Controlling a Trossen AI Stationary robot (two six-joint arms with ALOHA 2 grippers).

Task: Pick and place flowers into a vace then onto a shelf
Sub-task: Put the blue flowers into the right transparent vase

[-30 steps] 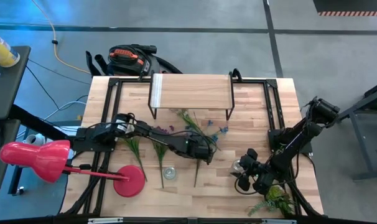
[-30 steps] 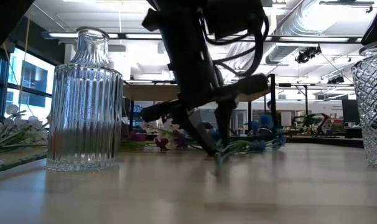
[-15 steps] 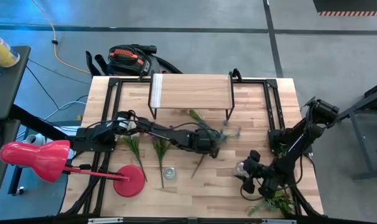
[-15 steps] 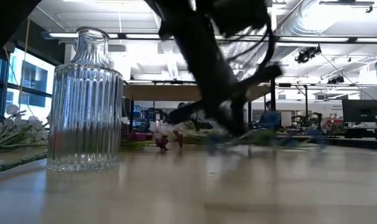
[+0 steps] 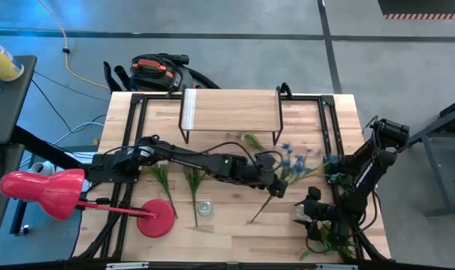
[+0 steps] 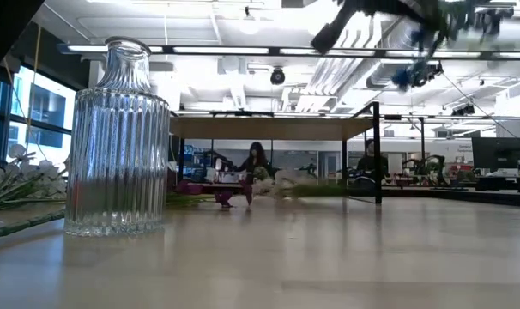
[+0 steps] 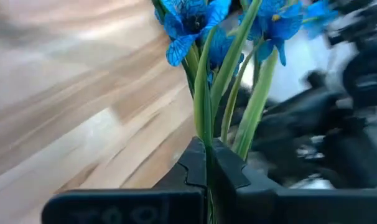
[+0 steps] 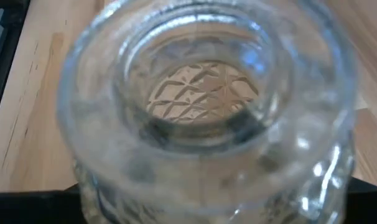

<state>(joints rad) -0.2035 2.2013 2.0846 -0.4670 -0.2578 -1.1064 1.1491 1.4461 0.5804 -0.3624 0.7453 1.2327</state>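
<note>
My left gripper (image 5: pixel 277 186) is shut on a blue flower (image 5: pixel 293 162) over the table's middle right; its blossoms (image 7: pixel 190 22) fill the left wrist view and show high up in the low view (image 6: pixel 414 39). My right gripper (image 5: pixel 311 214) is shut on a cut-glass vase (image 5: pixel 301 212) near the near right corner; the vase's open mouth (image 8: pixel 201 81) faces the right wrist camera. More flowers (image 5: pixel 193 184) lie flat on the table to the left, with purple blossoms (image 6: pixel 230 193) among them. The shelf (image 5: pixel 230 111) stands at the far edge. My left gripper pinches the blue flower's green stems (image 7: pixel 204 134) between its two fingers (image 7: pixel 191 168), about midway along them, lying across them. The flower is lifted clear; its blossoms point toward the right arm and its stem end (image 5: pixel 254 217) hangs toward the near edge. My right gripper holds the vase by its side, coming from the table's right. The vase itself hides the fingers in the wrist view, so which part they are on cannot be told. The vase does not show in the low view.
A ribbed glass bottle (image 5: pixel 204 208) stands upright near the near edge, large in the low view (image 6: pixel 114 137). A red lamp base (image 5: pixel 158 218) sits at the near left. A green plant (image 5: pixel 331 241) lies behind the right gripper. A loose stem (image 5: pixel 254 141) lies beside the shelf.
My left gripper has carried the blue flower up and toward the table's right, lifting it clear of the table and of the other flowers. My right gripper has moved the vase toward the near edge, and the vase has left the low view.
</note>
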